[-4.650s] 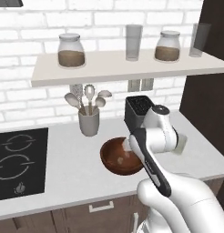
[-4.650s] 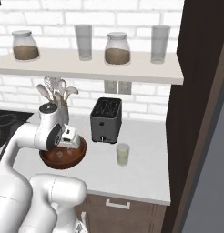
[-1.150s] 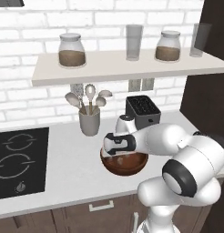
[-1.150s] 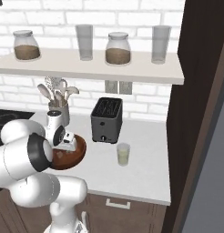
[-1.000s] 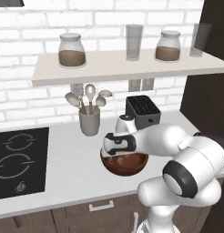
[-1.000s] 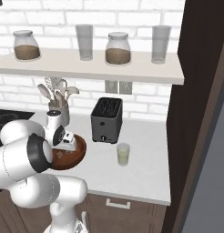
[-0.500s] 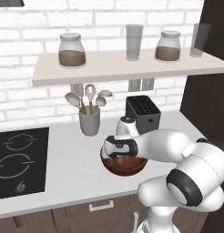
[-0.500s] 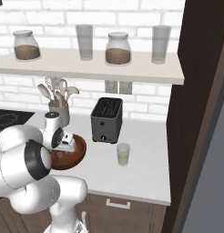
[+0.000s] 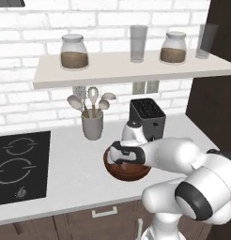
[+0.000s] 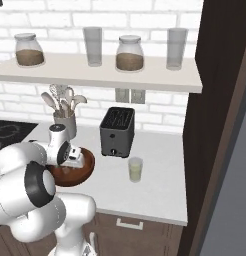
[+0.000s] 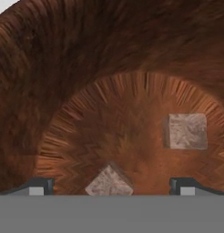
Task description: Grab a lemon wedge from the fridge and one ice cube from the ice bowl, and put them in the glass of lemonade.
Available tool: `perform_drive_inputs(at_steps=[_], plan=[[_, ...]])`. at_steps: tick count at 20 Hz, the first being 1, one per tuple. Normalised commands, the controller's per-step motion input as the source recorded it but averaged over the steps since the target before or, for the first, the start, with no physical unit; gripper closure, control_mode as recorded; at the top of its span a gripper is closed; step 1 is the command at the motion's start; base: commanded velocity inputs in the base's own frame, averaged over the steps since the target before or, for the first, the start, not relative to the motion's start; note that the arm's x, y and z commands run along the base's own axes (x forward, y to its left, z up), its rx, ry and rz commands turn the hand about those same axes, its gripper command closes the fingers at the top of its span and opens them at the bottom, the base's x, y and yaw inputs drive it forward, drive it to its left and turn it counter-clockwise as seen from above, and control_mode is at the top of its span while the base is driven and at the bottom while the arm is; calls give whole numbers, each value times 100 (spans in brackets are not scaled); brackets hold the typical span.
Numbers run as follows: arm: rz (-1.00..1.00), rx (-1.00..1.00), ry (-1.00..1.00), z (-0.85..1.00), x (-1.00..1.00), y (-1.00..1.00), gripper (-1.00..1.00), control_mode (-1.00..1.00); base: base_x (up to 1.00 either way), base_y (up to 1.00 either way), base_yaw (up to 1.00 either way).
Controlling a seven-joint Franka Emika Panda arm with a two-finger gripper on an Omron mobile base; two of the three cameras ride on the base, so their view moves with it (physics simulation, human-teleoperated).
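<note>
Since the earlier frames your arm has swung down and forward, so the hand that stood above the ice bowl (image 9: 129, 171) now dips inside its rim. Your gripper (image 11: 109, 187) looks straight at the bowl's floor with its fingers (image 11: 38, 186) spread as wide as they go, pinching nothing. One ice cube (image 11: 109, 182) sits between the two tips, turned corner-on to you; a second ice cube (image 11: 186, 131) lies further off on the bowl's floor, well apart from the first.

Expect the cube to be light, hard and slick, likely to squirt out if you squeeze on its corners. Judging by its diamond stance, you would do better to roll the wrist until the pads meet two flat opposite faces, then close gently on its middle.

The glass of lemonade (image 10: 135, 170) stands on the counter (image 10: 160, 192) to the right of the bowl, in front of the toaster (image 10: 117, 131). It looks light and tippy, so release the cube just above its mouth rather than touching the rim
</note>
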Motion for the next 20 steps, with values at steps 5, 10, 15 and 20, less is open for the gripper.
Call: perform_drive_inputs(at_steps=[5,10,15,20], plan=[[-1,0,-1,0,0,-6,-100,-100,0,0,0],[0,0,0,-6,0,0,-100,-100,0,0,0],[0,0,-1,-30,0,0,-100,-100,0,0,0],[0,0,-1,-19,0,0,-100,-100,0,0,0]])
